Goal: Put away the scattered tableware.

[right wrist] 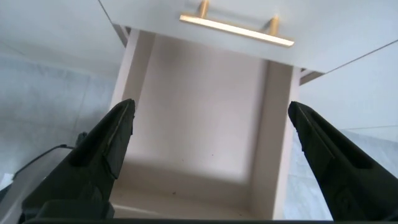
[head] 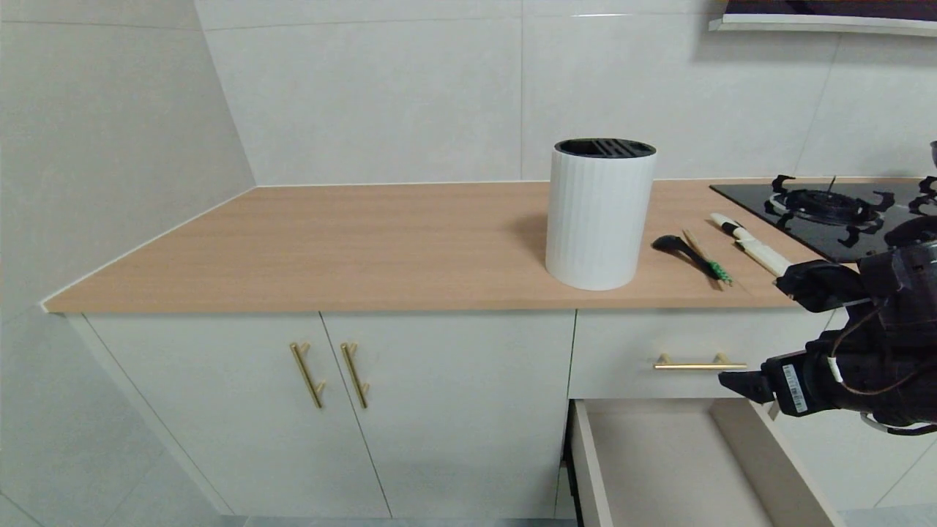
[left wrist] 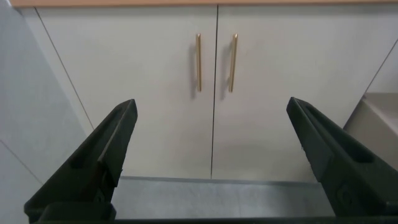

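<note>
Tableware, a black spoon [head: 684, 251] with a green tip and a pale utensil [head: 750, 245], is seen right of centre on the tabletop [head: 366, 241] in the head view. The right end effector [head: 761, 333] is spread wide and empty at lower right. In the left wrist view, the left end effector [left wrist: 211, 109] is seen fully open and empty. In the right wrist view, an open drawer [right wrist: 205, 124] is framed between the parted fingers.

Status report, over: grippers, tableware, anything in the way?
Left gripper open, facing cupboard doors; right gripper open above open drawer. Spoon and knife on counter beside white holder. Nothing blocking them.
</note>
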### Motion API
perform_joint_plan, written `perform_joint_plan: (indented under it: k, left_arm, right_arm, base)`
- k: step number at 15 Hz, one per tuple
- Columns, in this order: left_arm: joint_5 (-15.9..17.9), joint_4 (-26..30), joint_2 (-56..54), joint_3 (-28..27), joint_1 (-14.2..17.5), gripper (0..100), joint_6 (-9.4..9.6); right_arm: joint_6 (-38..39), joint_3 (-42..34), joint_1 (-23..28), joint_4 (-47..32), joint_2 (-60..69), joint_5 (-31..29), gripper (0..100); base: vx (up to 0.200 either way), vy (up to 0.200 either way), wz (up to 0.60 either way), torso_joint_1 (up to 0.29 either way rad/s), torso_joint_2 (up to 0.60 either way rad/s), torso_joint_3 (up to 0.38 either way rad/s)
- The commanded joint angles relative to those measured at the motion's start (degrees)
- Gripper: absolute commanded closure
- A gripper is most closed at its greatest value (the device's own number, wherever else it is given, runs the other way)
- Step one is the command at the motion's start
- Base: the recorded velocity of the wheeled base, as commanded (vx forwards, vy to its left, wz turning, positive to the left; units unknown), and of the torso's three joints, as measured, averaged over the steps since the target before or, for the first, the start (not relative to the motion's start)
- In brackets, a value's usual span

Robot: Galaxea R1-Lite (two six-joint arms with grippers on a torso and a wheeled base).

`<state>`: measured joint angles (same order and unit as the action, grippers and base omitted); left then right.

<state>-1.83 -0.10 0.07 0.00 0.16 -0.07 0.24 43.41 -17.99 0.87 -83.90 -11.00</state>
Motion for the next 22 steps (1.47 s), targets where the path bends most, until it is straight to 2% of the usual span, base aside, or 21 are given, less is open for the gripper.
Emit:
perform_joint_plan:
  k: [1, 5, 8, 10, 15, 17, 19, 22]
  left_arm:
    - [0.0, 0.0, 0.0, 0.0, 0.0, 0, -0.01]
    - [0.0, 0.0, 0.0, 0.0, 0.0, 0, -0.01]
    - [0.0, 0.0, 0.0, 0.0, 0.0, 0, -0.01]
    - [0.0, 0.0, 0.0, 0.0, 0.0, 0, -0.01]
    - [0.0, 0.0, 0.0, 0.0, 0.0, 0, -0.01]
    - [0.0, 0.0, 0.0, 0.0, 0.0, 0, -0.01]
    - [0.0, 0.0, 0.0, 0.0, 0.0, 0, -0.01]
    - [0.0, 0.0, 0.0, 0.0, 0.0, 0, -0.01]
  right_arm:
    - [0.0, 0.0, 0.0, 0.0, 0.0, 0.0, 0]
    - [0.0, 0.1, 0.3, 0.1, -0.1, 0.0, 0]
    - [-0.1, 0.5, 1.6, 0.6, -0.6, 0.0, 0]
    - [-0.4, 1.1, 2.0, 3.9, -1.1, 0.4, 0]
    - [2.1, 14.3, 4.2, 4.4, -11.5, -0.3, 0]
    - [6.4, 20.7, 4.4, 0.5, -15.5, -1.0, 0]
    - [12.8, 26.7, 4.4, -6.1, -19.6, -4.8, 0]
    - [15.1, 27.8, 4.5, -6.8, -22.6, -5.5, 0]
  base:
    - [0.0, 0.0, 0.0, 0.193, -0.48, -0.271]
    - [0.0, 0.0, 0.0, 0.205, -0.47, -0.265]
    - [0.0, 0.0, 0.0, 0.064, -0.14, -0.085]
    - [0.0, 0.0, 0.0, 0.0, 0.0, 0.0]
    - [0.0, 0.0, 0.0, 0.0, 0.0, 0.0]
    - [0.0, 0.0, 0.0, 0.0, 0.0, 0.0]
    - [0.0, 0.0, 0.0, 0.0, 0.0, 0.0]
    - [0.0, 0.0, 0.0, 0.0, 0.0, 0.0]
